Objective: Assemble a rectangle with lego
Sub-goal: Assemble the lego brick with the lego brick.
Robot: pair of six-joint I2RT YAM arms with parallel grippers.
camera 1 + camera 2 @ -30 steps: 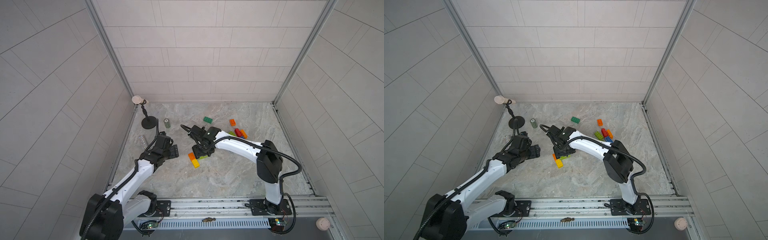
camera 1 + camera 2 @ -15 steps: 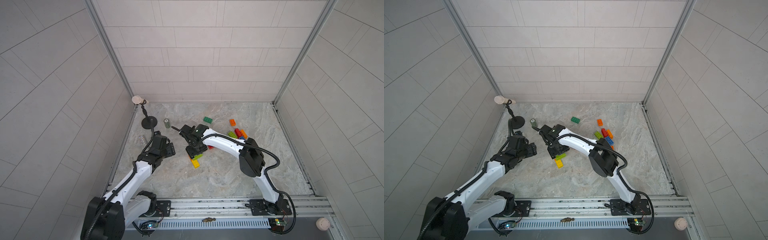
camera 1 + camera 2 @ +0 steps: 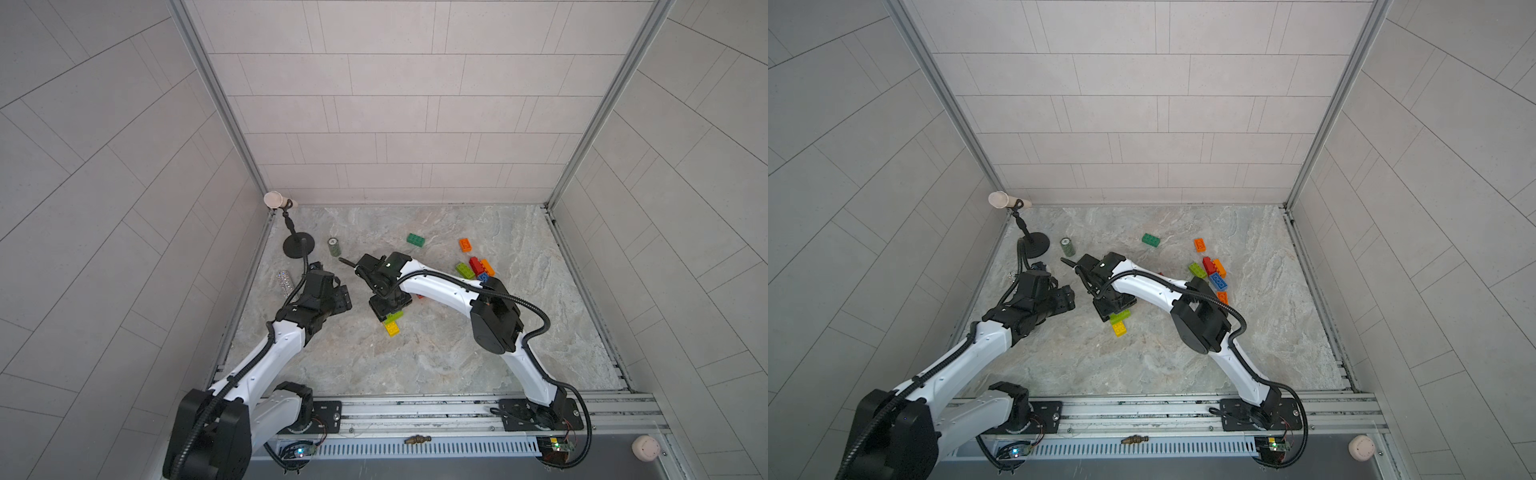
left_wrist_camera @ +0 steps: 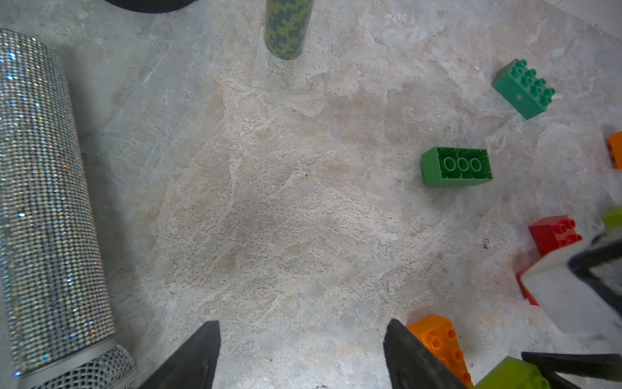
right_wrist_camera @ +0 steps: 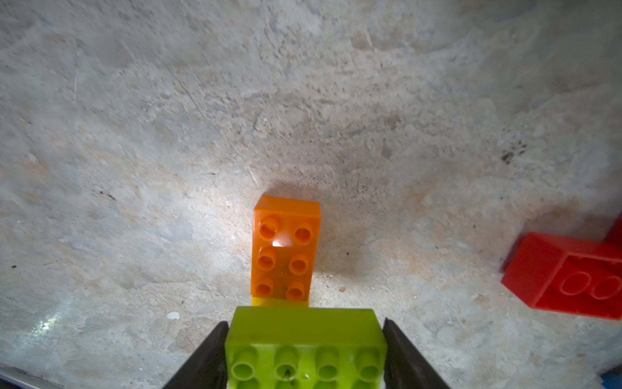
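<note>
Right arm [image 3: 440, 286] swinging leftward; I'm holding lime brick [image 5: 304, 336] in right fingers [image 5: 205, 360] against orange brick [image 5: 286, 246], probably linking; left fingers [image 4: 198, 357] released.

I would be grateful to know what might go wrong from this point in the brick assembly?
1. The right gripper holds the lime brick crosswise next to the orange brick; pressing down may misalign the studs and shove the unsteadied orange brick.
2. The open left gripper is a short way to the left of that orange brick, so the two arms could collide there.
</note>
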